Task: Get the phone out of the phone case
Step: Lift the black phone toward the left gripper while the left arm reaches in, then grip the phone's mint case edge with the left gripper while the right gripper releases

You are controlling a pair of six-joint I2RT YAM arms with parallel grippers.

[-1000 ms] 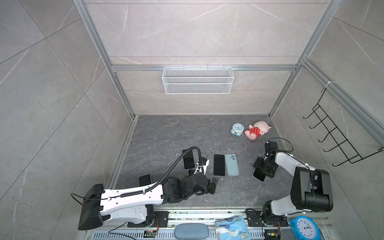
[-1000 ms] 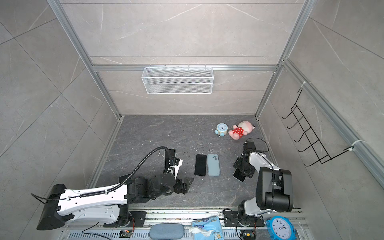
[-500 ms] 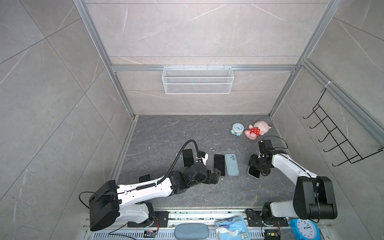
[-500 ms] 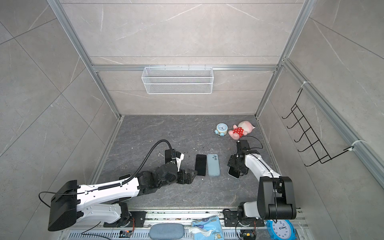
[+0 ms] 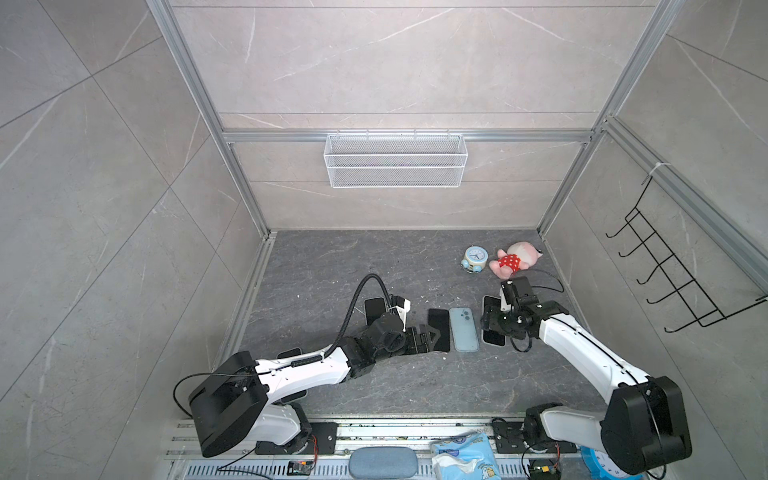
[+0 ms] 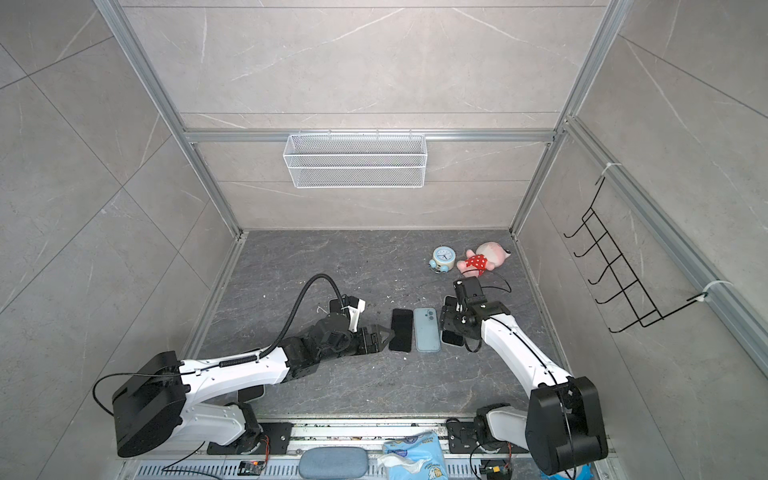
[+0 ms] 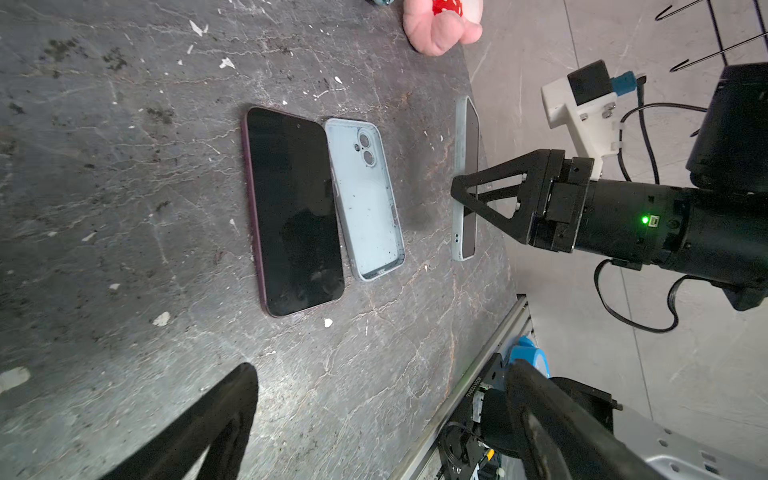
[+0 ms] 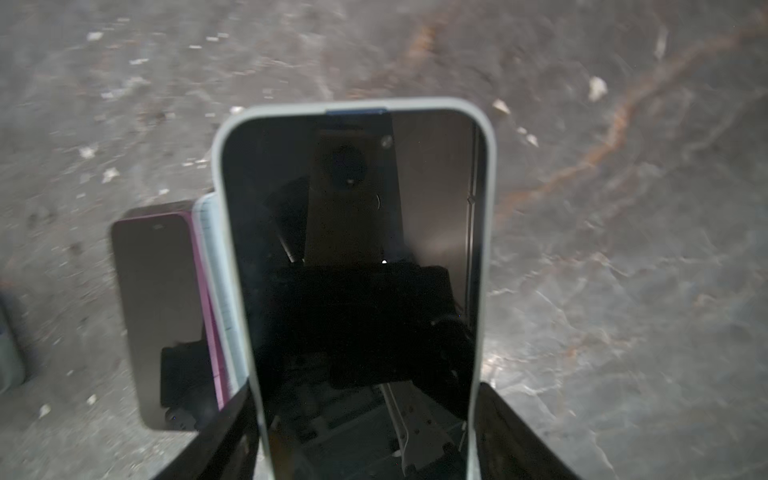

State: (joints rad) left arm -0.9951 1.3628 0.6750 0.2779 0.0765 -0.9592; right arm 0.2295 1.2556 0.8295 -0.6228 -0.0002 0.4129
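Right wrist view: cased phone (image 8: 353,270) being clamped across width by right gripper (image 8: 365,449), face-up, likely so rim is being exposed for peeling. In a top view, left gripper (image 5: 431,337) being held spread, empty, at its nine o'clock, past bare phone (image 5: 440,322), empty case (image 5: 463,330).

The counter (image 7: 124,187) looks like dark matt stone, veined and flecked with pale chips, and the bare phone (image 7: 295,212) on it has a glossy black glass face with a smooth plum edge. The empty case (image 7: 365,199) looks like pale-blue plastic, matt and dust-speckled, while the cased phone (image 8: 353,270) shows mirror-glossy glass inside a matt pale rim. The plush toy (image 5: 515,259) is fuzzy cloth, the basket (image 5: 395,160) white wire mesh.
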